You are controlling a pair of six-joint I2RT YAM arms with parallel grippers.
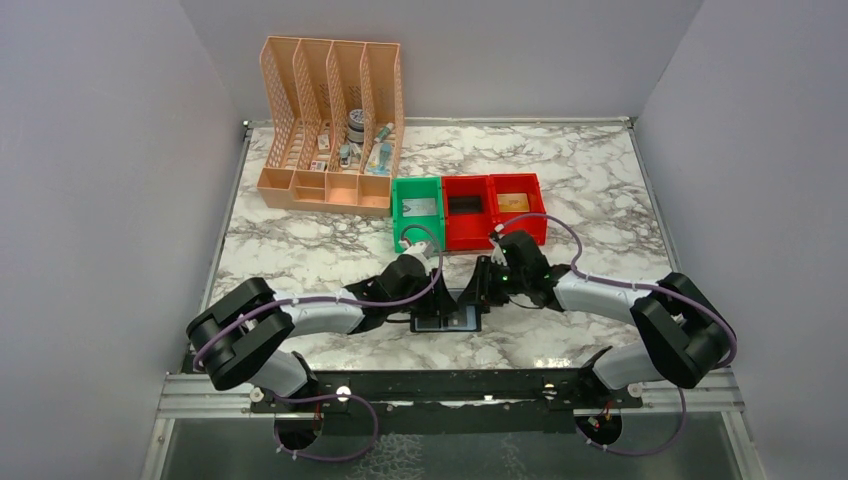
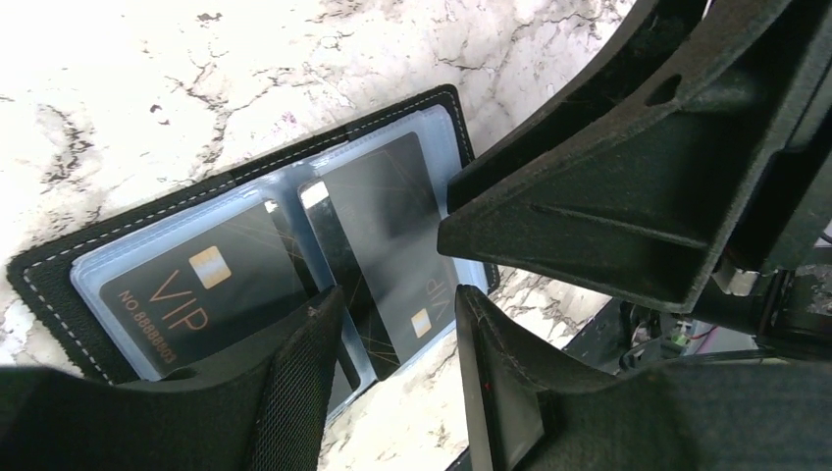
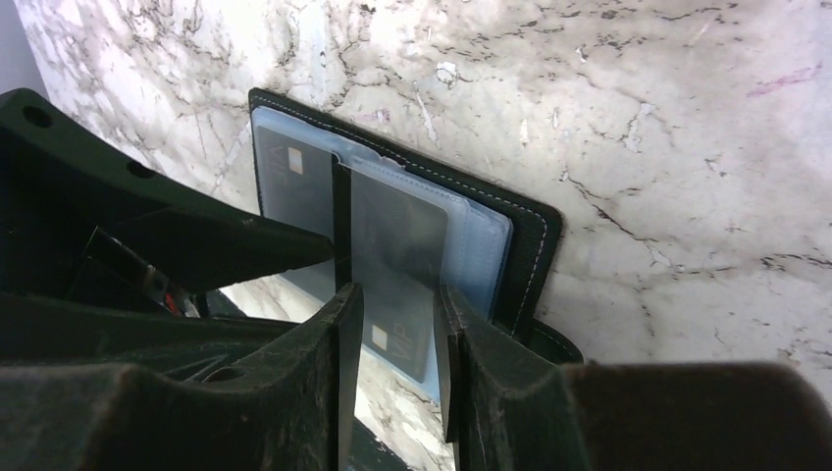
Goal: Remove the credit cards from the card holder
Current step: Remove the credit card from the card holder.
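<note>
Your left gripper [image 2: 392, 294] hangs with jaws half spread over the open card holder [image 1: 447, 320], which lies flat on the table [image 1: 300, 250] between both arms. Your right gripper [image 3: 397, 289] is nearer the sleeved card [image 3: 397, 235]. Its jaws flank the card's long edges, and the card's long axis points at the wrist. They are closing but do not pinch it yet.

**Marble worktop boxed in by pale walls**

The worktop [image 1: 300, 250] has a white marble pattern with grey and brownish veins and a thin metal rim. Three plain, pale lavender-grey panels close it in: the left wall [image 1: 100, 150], the back wall [image 1: 450, 50] and the right wall [image 1: 750, 150]. A silver aluminium rail [image 1: 200, 395] runs along the near edge, with a black bar [image 1: 450, 385] lying along it. Below that lies a dim grey surface [image 1: 450, 455]. The light is soft and even. In the wrist views the marble shows bright, washed-out patches.
</note>
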